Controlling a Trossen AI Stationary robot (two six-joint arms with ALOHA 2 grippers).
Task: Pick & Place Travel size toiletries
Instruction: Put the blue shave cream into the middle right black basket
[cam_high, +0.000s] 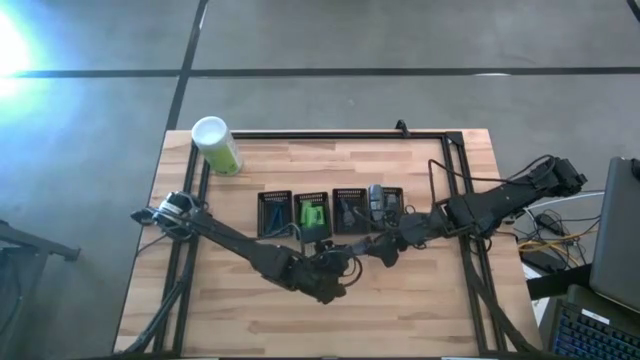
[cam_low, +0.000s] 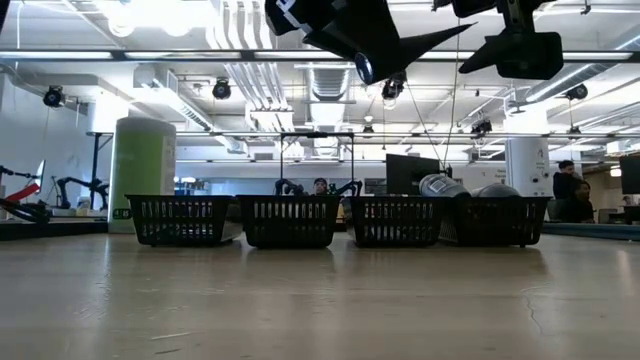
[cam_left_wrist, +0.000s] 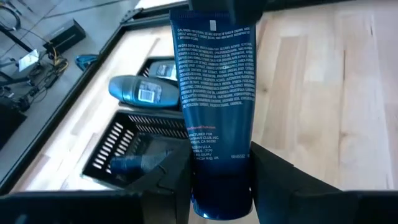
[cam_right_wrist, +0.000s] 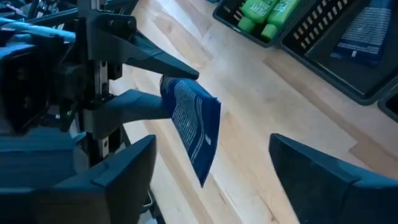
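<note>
My left claw (cam_left_wrist: 217, 186) is pinching a dark blue tube (cam_left_wrist: 216, 106) by its lower end, one finger (cam_left_wrist: 165, 180) on each side, so the tube stands out from the claw with its printed face toward my wrist camera. In the view from above, this claw (cam_high: 335, 275) sits over the bare wood of the counter (cam_high: 420, 310), just in front of the row of black baskets. My right claw (cam_right_wrist: 211, 174) is spread wide, its two fingers (cam_right_wrist: 124, 180) well apart, and it faces the tube (cam_right_wrist: 193, 127) from the other side: the tube's free flat end hangs tilted in the gap ahead of those fingers, touching neither of them. From above, the right claw (cam_high: 385, 247) lies just beside the left one, close to the front of the baskets. Behind the tube, one basket (cam_left_wrist: 134, 146) holds a dark item I cannot make out, and a grey roll-on bottle (cam_left_wrist: 143, 92) lies on its side across the rim beyond it. Another basket (cam_right_wrist: 249, 25) carries bright green tubes (cam_right_wrist: 267, 12), and the next basket (cam_right_wrist: 348, 53) holds a flat dark blue packet (cam_right_wrist: 367, 34). A tall green canister with a white cap (cam_high: 216, 145) stands near the far left corner of the counter, well apart from both claws. In the level view both claws show only as dark shapes above the row of baskets (cam_low: 290, 220).
</note>
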